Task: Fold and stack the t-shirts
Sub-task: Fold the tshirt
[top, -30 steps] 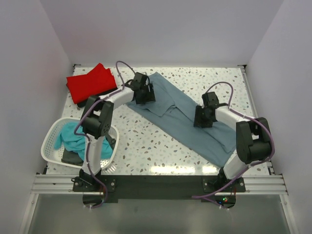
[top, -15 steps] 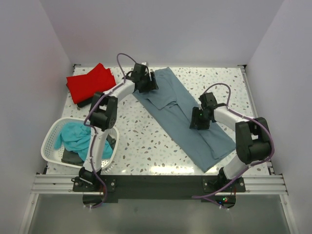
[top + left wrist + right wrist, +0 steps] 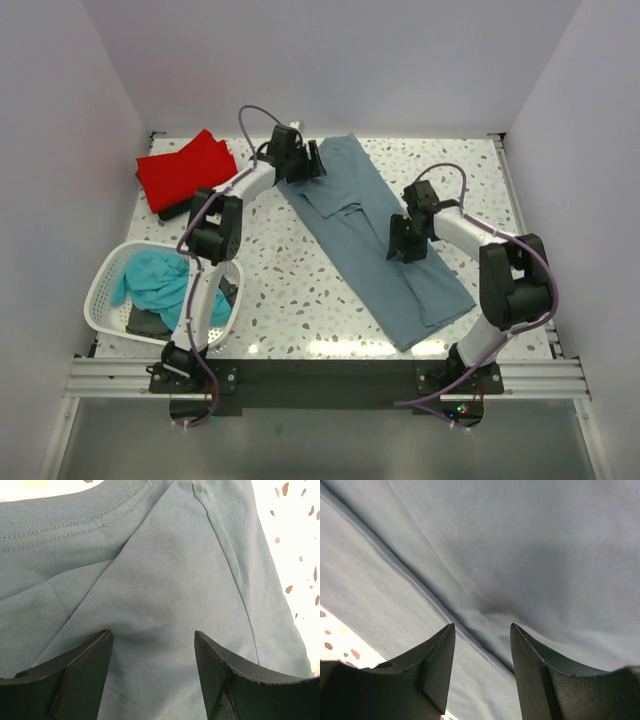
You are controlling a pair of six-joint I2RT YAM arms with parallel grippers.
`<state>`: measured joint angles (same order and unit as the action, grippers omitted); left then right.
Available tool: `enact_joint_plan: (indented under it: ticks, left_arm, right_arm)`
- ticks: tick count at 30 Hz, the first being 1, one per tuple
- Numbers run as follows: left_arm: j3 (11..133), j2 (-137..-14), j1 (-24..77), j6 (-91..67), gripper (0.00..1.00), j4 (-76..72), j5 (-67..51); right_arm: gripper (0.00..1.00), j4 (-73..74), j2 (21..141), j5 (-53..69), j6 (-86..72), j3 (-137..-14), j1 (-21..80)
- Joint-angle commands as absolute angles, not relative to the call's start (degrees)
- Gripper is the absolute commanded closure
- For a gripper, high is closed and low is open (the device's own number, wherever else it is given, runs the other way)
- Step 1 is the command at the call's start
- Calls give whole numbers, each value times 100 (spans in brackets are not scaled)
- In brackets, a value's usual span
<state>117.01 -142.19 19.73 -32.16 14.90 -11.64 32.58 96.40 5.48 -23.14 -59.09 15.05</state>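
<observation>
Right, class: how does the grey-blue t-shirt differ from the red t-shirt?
The grey-blue t-shirt lies stretched as a long diagonal strip; the red t-shirt sits folded compactly in the far left corner. The grey-blue one covers far more area than the red one. Both are plain cloth.

The left arm (image 3: 250, 186) and the right arm (image 3: 463, 232) are each built of white tubular links joined by bulky black joint housings, and are bolted to a black plate (image 3: 320, 376) laid across a silver rail (image 3: 105, 378). A thin purple cable (image 3: 252, 112) is looped loosely along each arm from base to wrist. The left tool (image 3: 305, 168) and the right tool (image 3: 405, 245) are finished in matt black, their fingers (image 3: 82, 675) shaped as broad wedges with bevelled, slightly rough edges.
</observation>
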Motion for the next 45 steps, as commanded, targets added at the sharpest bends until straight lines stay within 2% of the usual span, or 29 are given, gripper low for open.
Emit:
enact_joint_plan:
  ticks: [1, 5, 12, 24, 35, 45]
  left_arm:
    - [11865, -14055, 1846, -3225, 28, 1512, -1099]
    - [11778, -13650, 1854, -3392, 26, 1477, -1134]
    - [10724, -12947, 2003, -3682, 25, 1108, -1169]
    - [9792, -12902, 2347, -4315, 25, 634, -1213]
    - [10037, -13517, 2189, -4166, 25, 879, -1230]
    - [10968, -14158, 2083, -3393, 25, 984, -1722]
  right_arm:
    - [48, 3665, 9589, 308, -2031, -6415, 1521]
    - [48, 3841, 9431, 237, -1864, -6495, 1521]
    - [48, 3692, 9123, 378, -1925, -5829, 1521]
    - [48, 3305, 9079, 580, -2048, -5203, 1521]
    - [48, 3278, 9193, 975, -2215, -4940, 1582]
    - [48, 3155, 9693, 1520, -2408, -5149, 2091]
